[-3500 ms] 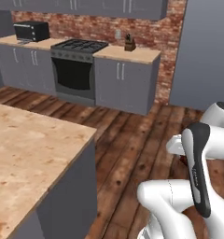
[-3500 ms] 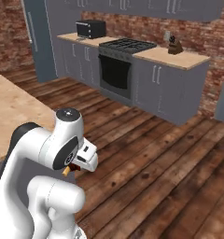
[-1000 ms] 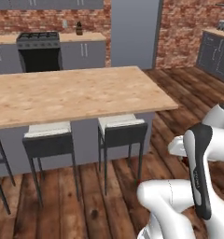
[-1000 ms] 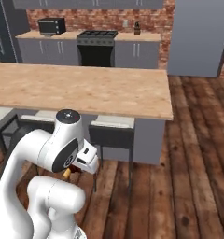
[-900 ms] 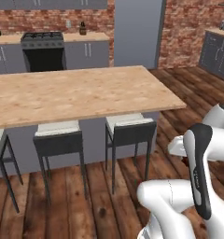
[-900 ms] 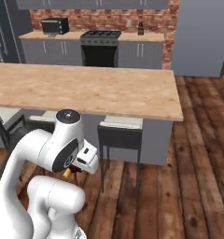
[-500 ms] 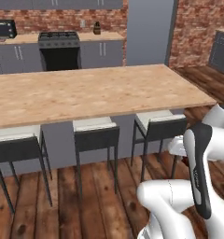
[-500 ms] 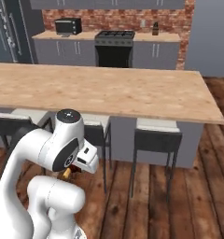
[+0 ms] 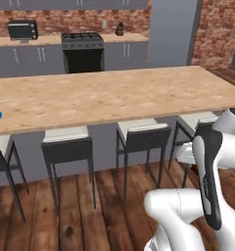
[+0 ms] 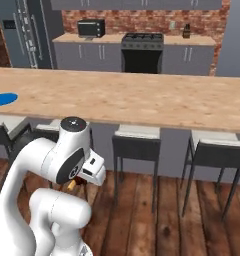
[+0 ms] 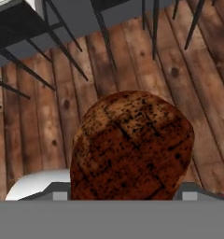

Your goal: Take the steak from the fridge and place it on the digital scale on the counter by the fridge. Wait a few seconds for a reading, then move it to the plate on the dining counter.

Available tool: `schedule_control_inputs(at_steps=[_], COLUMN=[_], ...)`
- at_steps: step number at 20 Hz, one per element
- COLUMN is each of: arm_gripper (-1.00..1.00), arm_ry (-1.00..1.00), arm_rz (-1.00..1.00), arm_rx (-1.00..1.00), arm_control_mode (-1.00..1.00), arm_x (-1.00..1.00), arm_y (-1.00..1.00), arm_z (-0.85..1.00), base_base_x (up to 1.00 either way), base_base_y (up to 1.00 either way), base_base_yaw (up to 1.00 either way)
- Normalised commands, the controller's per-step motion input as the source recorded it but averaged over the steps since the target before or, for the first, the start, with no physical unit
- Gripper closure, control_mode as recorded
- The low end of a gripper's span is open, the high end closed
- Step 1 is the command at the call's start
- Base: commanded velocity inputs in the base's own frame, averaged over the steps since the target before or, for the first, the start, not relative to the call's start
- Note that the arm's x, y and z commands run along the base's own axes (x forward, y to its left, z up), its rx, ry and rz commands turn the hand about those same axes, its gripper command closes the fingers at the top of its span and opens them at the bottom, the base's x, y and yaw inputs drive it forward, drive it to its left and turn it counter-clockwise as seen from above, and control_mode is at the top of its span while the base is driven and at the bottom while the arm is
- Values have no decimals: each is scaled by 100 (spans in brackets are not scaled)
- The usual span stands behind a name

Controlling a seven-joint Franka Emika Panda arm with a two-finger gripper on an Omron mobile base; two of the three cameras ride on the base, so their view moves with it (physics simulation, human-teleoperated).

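Wooden plank flooring [image 11: 132, 60] fills the background of the hand view, with dark stool legs across the top. Flat, dark reddish-brown seared steak [image 11: 131, 147] sits close against the hand camera, low in that view. It hangs over the floor rather than over any counter, so I judge it is carried in the claw [image 10: 74, 184]. The finger tips are hidden behind the meat, so the exact jaw width cannot be read. In the right base view the claw is tucked low against the arm's body, with a small brownish bit showing beneath it. That tucked pose suits transport, keeping the load close while the base drives.

Broad light wood-grain dining counter [image 9: 114, 98] stretches across both base views, with pale-seated stools [image 9: 68, 147] along its near side. Round bright blue plate [image 10: 4, 99] lies at the counter's far left end, cut by the frame edge in the left base view. Plate and steak are well apart.

Judgement: final leg of task, carrying to the plate. Slate-grey fridge [image 10: 22, 32] stands far behind at left.
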Motion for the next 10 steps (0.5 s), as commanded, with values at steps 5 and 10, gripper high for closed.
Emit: schedule_control_inputs(at_steps=[5,10], arm_gripper=[100,100], arm_ry=[0,0], arm_rz=[0,0], arm_rx=[0,0], arm_control_mode=[100,100], arm_x=[0,0], arm_y=[0,0], arm_z=[0,0], base_base_x=[30,61], base_base_y=[100,100], base_base_yaw=[0,0])
